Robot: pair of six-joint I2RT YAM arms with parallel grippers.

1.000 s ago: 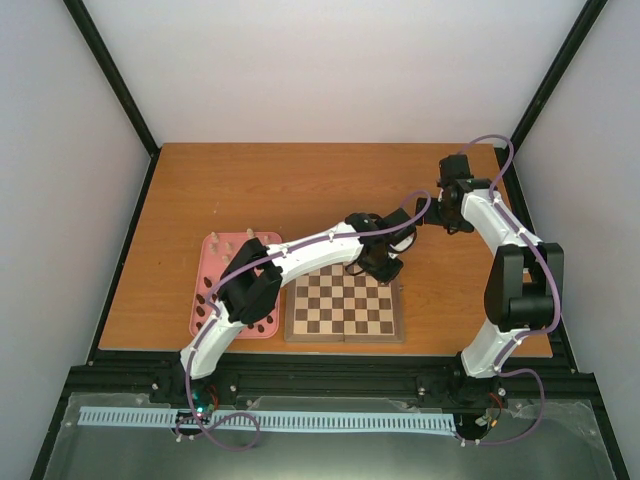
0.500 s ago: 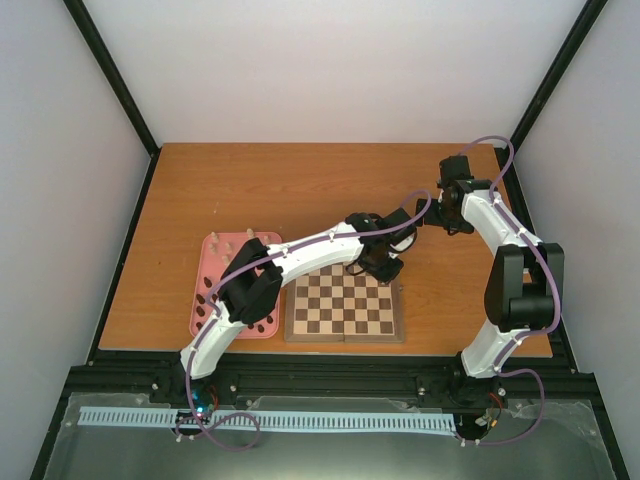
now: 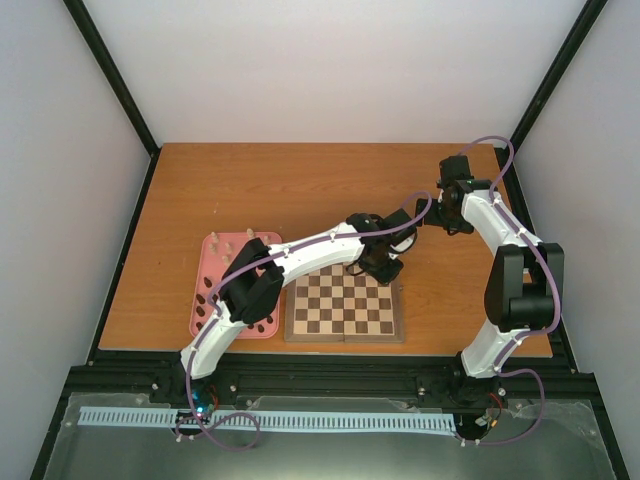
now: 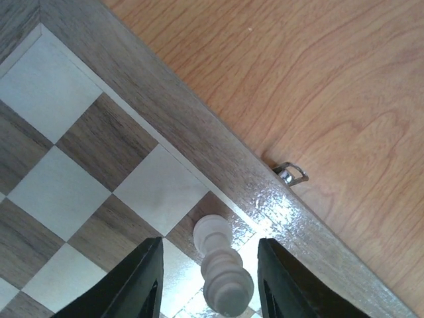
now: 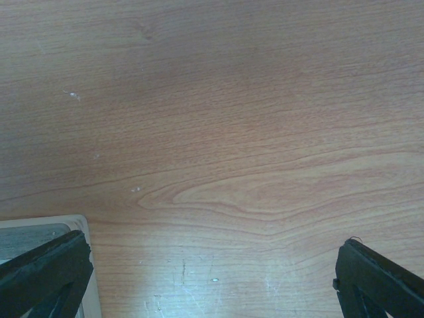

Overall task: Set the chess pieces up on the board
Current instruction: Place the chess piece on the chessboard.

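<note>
Nearest the arm bases, the pink tray [image 3: 215, 262] is sitting left of the board [image 3: 345, 305], with loose pieces [image 3: 249, 233] waiting in it. At the board's far right corner, the left tool [image 4: 207, 265] is hanging with its fingers [image 4: 142, 278] parted. A gap is showing on each side of a white piece [image 4: 224, 281] that is standing on a dark square beside the border. I am judging this the release, so I should be lifting straight up, without sideways drift, so neither finger clips it. Farther out, the right tool [image 5: 212, 271] is idling wide open over the bench [image 5: 218, 119].
</note>
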